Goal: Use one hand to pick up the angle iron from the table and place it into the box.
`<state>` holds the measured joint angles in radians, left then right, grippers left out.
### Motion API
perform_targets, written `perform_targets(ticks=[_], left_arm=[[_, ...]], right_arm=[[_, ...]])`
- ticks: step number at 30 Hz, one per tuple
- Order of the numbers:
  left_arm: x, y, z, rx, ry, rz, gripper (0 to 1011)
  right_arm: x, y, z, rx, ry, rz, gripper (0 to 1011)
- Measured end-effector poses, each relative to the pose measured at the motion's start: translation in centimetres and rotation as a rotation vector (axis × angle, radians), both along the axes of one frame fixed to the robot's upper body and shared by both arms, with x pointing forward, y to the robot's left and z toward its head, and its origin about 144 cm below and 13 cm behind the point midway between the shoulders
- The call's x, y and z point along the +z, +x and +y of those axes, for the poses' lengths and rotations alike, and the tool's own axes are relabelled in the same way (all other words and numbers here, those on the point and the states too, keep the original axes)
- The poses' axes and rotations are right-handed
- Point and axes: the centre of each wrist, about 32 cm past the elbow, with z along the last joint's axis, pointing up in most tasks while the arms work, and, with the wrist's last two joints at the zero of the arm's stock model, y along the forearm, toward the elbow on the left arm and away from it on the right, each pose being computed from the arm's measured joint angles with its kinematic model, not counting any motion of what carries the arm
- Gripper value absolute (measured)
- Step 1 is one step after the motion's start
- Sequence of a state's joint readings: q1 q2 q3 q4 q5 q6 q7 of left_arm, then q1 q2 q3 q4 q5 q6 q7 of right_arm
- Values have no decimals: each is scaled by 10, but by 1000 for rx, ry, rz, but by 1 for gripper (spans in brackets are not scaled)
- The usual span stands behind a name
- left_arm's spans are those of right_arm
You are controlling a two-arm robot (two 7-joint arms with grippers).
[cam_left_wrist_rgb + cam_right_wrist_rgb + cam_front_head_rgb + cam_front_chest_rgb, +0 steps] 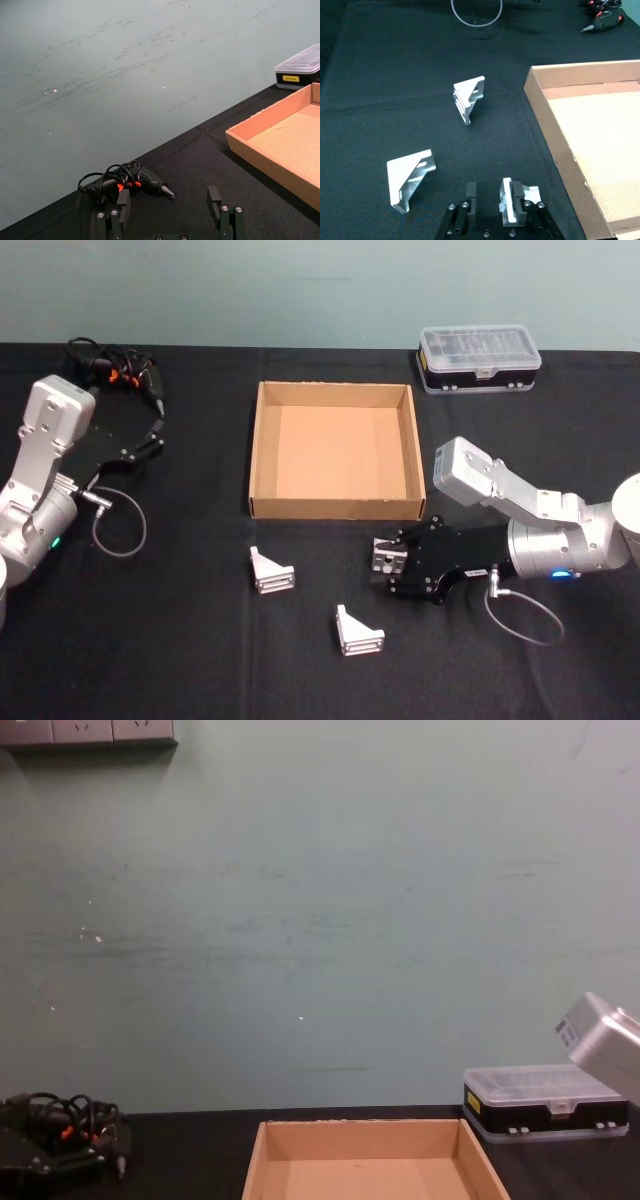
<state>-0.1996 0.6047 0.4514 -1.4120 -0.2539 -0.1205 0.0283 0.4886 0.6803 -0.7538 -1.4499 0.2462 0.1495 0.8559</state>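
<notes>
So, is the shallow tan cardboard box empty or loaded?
Empty: the box shows bare cardboard floor; three silver angle irons lie outside, one at the right gripper.

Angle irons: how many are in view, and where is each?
3. Two angle irons lie on the table before the box, one near its left front corner, one nearer the robot. The third sits within the right gripper.

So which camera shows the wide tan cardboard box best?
The head view: the wide shallow tan cardboard box shows whole from above, with all four low walls and its bare floor. The chest view catches just its far end from low down. The left wrist view has one corner, and the right wrist view a corner with one long wall.
</notes>
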Motion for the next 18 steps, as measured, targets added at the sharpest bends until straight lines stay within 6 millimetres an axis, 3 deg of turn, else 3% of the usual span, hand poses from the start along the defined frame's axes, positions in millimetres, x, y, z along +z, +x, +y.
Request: perform_targets(ticks=[12,18], left_arm=[[0,0,0,0,0,0,1000],[0,0,0,0,0,0,1000]], right_arm=[[-1,-1,1,-5,6,-10,98],[0,-3,4,-5,12,-17,82]])
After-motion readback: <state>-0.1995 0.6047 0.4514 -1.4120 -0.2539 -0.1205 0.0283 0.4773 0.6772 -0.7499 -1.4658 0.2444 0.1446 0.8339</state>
